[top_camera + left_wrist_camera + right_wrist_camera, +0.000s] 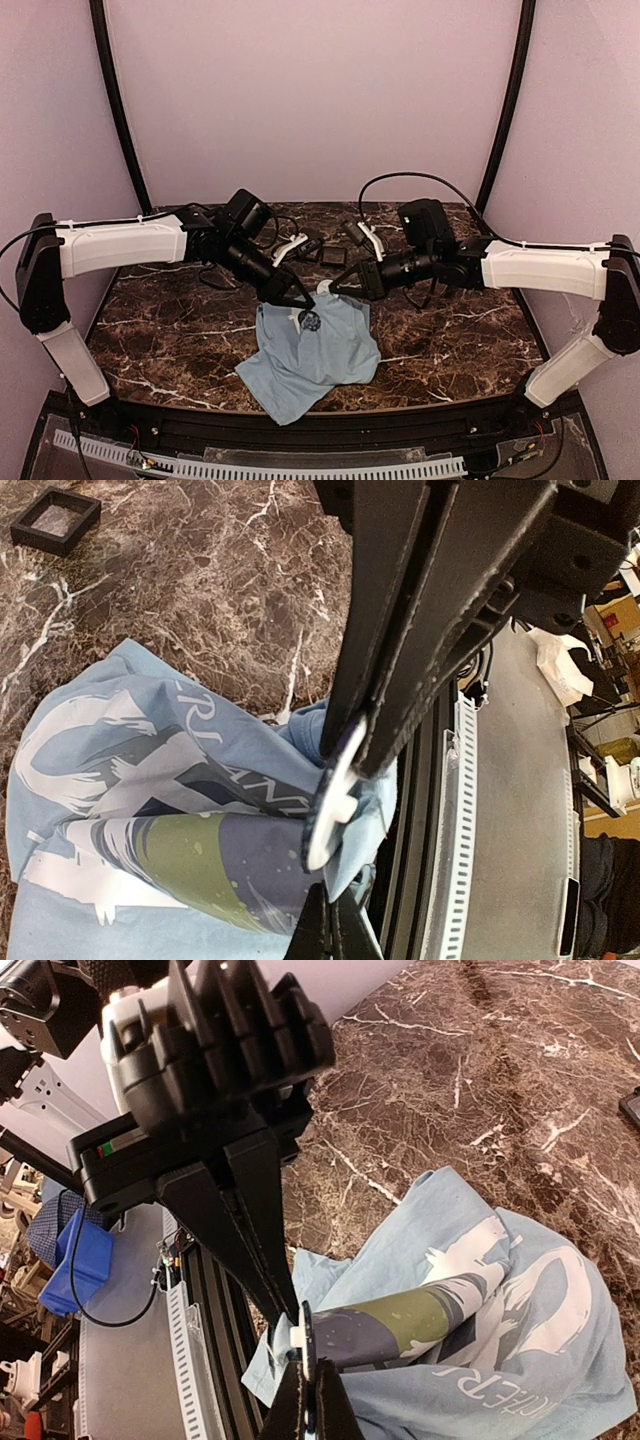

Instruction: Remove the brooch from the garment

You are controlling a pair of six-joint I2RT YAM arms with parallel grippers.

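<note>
Left gripper (343, 765) pinches the brooch (330, 815), right gripper (308, 1392) sits clenched on it too, so I peel apart slowly, no yanking.

The tabletop (180, 340) is dark brown stone-look with white veins, smooth and faintly glossy. The shirt (320, 362) is soft, creased pale blue cloth with a matt print. The brooch (332, 802) shows a smooth, pale, hard-looking back. The left gripper (347, 752) is matt black plastic with fine layered ridges; the tray (55, 520) near the far edge is matt black too
</note>
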